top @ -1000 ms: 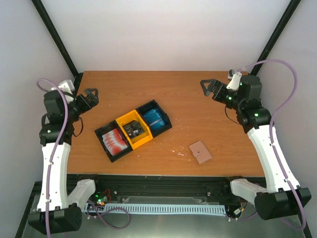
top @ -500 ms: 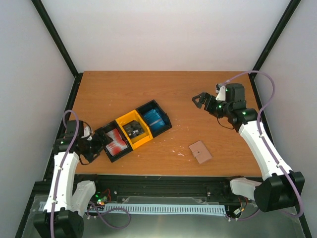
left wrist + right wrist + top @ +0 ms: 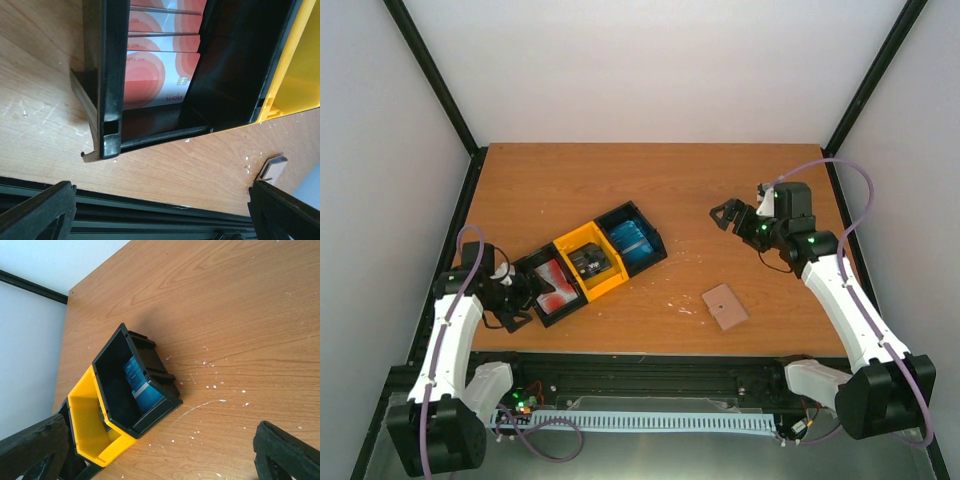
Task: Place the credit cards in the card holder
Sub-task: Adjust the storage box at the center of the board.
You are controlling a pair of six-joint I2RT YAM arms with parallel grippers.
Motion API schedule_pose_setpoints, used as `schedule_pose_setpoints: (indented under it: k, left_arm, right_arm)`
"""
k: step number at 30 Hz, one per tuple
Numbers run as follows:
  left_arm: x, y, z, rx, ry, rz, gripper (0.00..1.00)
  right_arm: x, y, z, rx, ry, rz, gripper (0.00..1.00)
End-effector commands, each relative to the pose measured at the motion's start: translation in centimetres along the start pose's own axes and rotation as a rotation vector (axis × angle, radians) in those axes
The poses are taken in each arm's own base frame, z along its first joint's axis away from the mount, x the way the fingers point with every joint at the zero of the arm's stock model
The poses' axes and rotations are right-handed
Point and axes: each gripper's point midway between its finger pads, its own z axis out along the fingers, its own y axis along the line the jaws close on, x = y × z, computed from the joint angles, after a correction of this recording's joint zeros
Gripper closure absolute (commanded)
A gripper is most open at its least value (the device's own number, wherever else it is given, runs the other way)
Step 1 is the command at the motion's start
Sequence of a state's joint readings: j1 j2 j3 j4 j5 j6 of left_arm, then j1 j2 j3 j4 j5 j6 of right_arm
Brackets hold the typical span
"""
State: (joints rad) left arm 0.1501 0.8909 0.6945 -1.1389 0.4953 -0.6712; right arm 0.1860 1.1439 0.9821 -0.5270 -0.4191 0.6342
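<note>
At the near left of the tabletop (image 3: 620, 175), your left tool (image 3: 523, 300) sits low, its fingers spread wide apart and gripping nothing. It is just off the near-left corner of the three-bin tray (image 3: 604, 288). Your left wrist view looks closely at that corner: the black end bin holds the red cards (image 3: 160, 75), which overlap one another, and a chip shows on the nearest one.

Moving right along the tray, which lies at an angle across the middle of the tabletop, the yellow centre bin holds the black cards (image 3: 586, 262). The black bin at the far-right end holds the light blue cards (image 3: 630, 240). All the cards you can see are inside the tray.

Right of the tray and nearer the front edge, the card holder (image 3: 725, 306) lies flat and closed on the bare wood, well apart from the tray and from both arms.

Farther right, your right tool (image 3: 722, 214) hangs above the tabletop, pointing left toward the tray. Its fingers are also spread wide and it holds nothing. It is beyond the card holder, not over it.
</note>
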Motion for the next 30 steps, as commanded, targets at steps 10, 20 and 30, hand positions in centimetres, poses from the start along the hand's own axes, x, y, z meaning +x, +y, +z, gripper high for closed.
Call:
schedule_pose_setpoints:
  k: [10,20,30]
  left_arm:
    - [-2.3,-1.7,1.9,0.078,0.003,-0.052,0.09]
    - [-5.4,-4.4,2.9,0.151,-0.018,0.007,0.11]
    - [-9.4,-9.0,4.0,0.270,0.014,0.114,0.12]
  right_arm:
    - [-0.5,-0.4,-1.2,0.044,-0.062,0.005,0.00]
    - [0.6,-2.6,-0.2,0.134,-0.007,0.048,0.01]
    - [2.5,-5.3,1.8,0.221,0.087,0.107,0.05]
